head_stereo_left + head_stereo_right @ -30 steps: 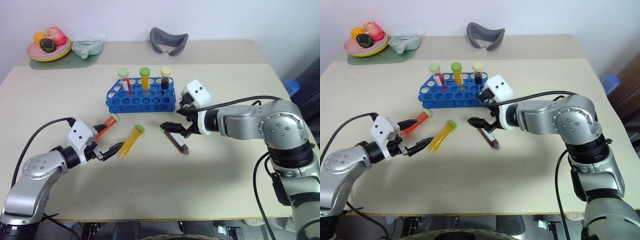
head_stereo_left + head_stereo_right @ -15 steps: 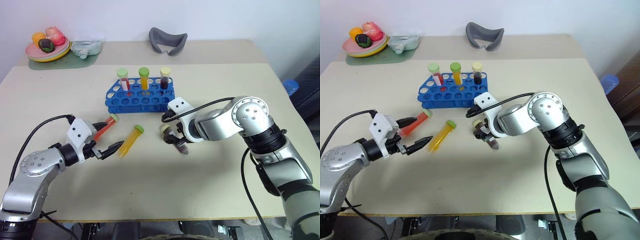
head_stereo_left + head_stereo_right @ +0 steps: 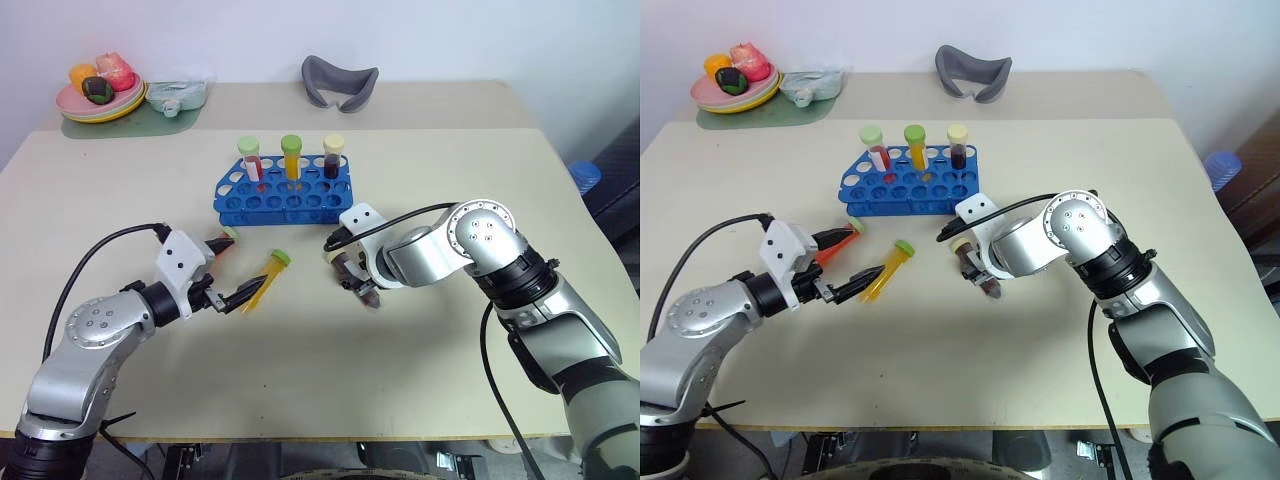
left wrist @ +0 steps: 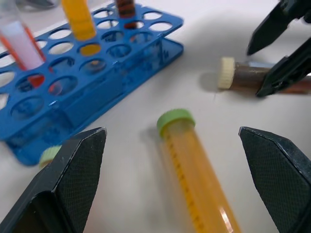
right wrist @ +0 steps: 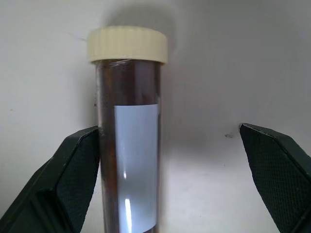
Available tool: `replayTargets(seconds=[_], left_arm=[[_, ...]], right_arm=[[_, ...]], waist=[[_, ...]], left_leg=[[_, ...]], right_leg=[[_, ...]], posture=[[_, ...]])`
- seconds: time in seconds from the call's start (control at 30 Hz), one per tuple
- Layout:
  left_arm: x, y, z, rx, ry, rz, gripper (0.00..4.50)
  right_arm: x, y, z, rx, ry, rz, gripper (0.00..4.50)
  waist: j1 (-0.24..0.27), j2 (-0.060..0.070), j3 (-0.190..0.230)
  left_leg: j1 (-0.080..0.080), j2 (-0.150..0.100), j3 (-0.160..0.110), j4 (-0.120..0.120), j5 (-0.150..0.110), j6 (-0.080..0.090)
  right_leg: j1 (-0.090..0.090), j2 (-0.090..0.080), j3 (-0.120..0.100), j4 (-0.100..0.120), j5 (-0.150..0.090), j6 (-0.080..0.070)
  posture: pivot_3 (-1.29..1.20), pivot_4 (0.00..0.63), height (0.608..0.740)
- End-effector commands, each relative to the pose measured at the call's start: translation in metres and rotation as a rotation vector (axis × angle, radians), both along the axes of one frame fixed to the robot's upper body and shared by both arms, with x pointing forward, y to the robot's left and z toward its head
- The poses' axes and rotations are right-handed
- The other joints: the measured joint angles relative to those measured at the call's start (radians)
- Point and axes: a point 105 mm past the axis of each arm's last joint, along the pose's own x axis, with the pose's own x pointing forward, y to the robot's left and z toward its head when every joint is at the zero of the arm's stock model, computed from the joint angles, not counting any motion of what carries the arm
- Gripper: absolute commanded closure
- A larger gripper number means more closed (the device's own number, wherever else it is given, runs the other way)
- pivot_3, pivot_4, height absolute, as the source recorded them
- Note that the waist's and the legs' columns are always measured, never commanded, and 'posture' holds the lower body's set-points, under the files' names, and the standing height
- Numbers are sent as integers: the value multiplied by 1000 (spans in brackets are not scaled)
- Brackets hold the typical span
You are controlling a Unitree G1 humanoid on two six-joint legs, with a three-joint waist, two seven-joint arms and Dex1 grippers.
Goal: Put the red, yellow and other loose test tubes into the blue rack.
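Fingers apart on both grippers. Right gripper [image 5: 170, 179]: points down, straddling maroon tube [image 5: 129, 136] lying on table [image 3: 420, 380], one finger touching its side. Left gripper [image 4: 170, 194]: spread in the air short of yellow tube [image 4: 199, 170], lying near of blue rack [image 3: 283, 192]. Red tube [image 3: 840, 238]: lying left of yellow tube. Rack: far centre, holding three upright tubes [image 3: 291, 157].

Right tool [image 3: 356, 280] over maroon tube [image 3: 366, 293], blue rack [image 3: 283, 190] behind
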Motion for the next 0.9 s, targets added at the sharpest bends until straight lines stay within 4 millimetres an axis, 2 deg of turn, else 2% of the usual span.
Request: replayTargets(seconds=[0.03,0.07,0.2,0.53,0.6,0.77,0.9], left_arm=[[-1,-7,11,-7,-40,-20,0],[-1,-7,11,-9,-40,-21,0],[0,-7,12,-12,-40,-21,0],[-2,-2,6,-9,-32,-19,0],[-2,-1,4,-8,-31,-18,0],[-3,6,0,-1,-29,-4,0],[-6,10,-2,-4,-28,13,0]], right_arm=[[3,-8,-1,-19,18,-17,543],[2,-8,-2,-12,27,-14,862],[-1,-7,-3,8,46,-17,2791],[-5,-7,-5,38,82,-54,2791],[-4,-6,-2,41,73,-56,3340],[0,5,24,136,0,-23,3340],[2,13,50,303,-105,9,3340]], waist=[[0,0,0],[0,0,0],[0,0,0],[1,0,0],[0,0,0],[0,0,0],[-1,1,1]], left_leg=[[0,0,0,0,0,0],[0,0,0,0,0,0],[0,0,0,0,0,0],[0,0,0,0,0,0],[0,0,0,0,0,0],[0,0,0,0,0,0],[0,0,0,-1,0,0]], right_leg=[[0,0,0,0,0,0],[0,0,0,0,0,0],[0,0,0,0,0,0],[0,0,0,0,0,0],[0,0,0,0,0,0],[0,0,0,0,0,0],[-1,0,0,0,0,0]], posture=[[0,150,740],[0,150,740],[0,150,740],[0,150,740],[0,150,740],[0,150,740],[0,150,740]])
